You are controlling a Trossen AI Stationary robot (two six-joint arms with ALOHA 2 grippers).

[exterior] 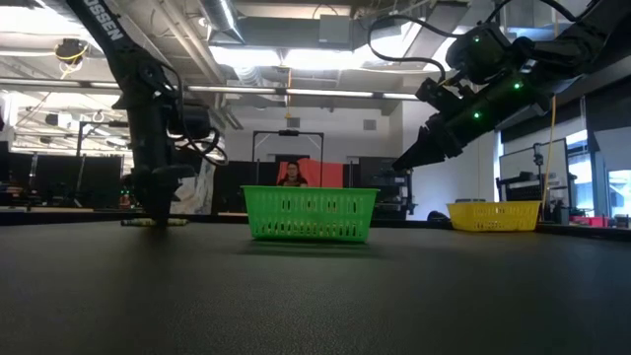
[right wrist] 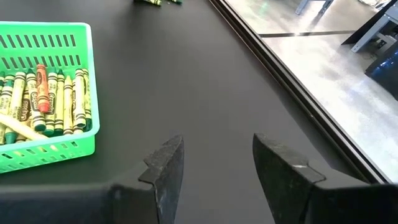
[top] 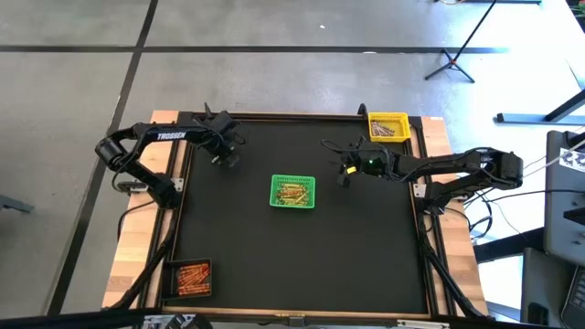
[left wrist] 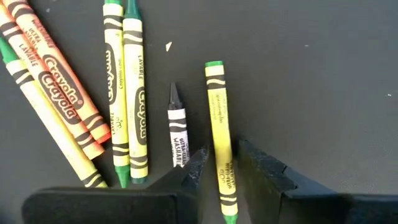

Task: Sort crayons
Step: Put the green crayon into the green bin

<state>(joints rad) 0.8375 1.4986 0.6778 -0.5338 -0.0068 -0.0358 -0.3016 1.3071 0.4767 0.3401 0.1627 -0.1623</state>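
Note:
Loose crayons lie flat on the black mat under my left gripper (left wrist: pixel 221 163): orange ones (left wrist: pixel 59 93), three green-tipped ones (left wrist: pixel 127 93), a short dark one (left wrist: pixel 176 134) and a yellow-wrapped, green-tipped one (left wrist: pixel 217 112). My left gripper (top: pixel 224 157) points down, open by a narrow gap. Its fingers stand on either side of that last crayon's lower end, along its length, with a sliver of mat showing on each side. My right gripper (right wrist: pixel 217 168) hangs open and empty in the air, right of the green basket (top: pixel 292 192).
The green basket (right wrist: pixel 43 93) at mid-table holds several green crayons and a red one. A yellow basket (top: pixel 388 128) stands at the far right corner. A dark basket of orange crayons (top: pixel 192 277) stands at the near left. The mat has a raised black frame (top: pixel 302 115).

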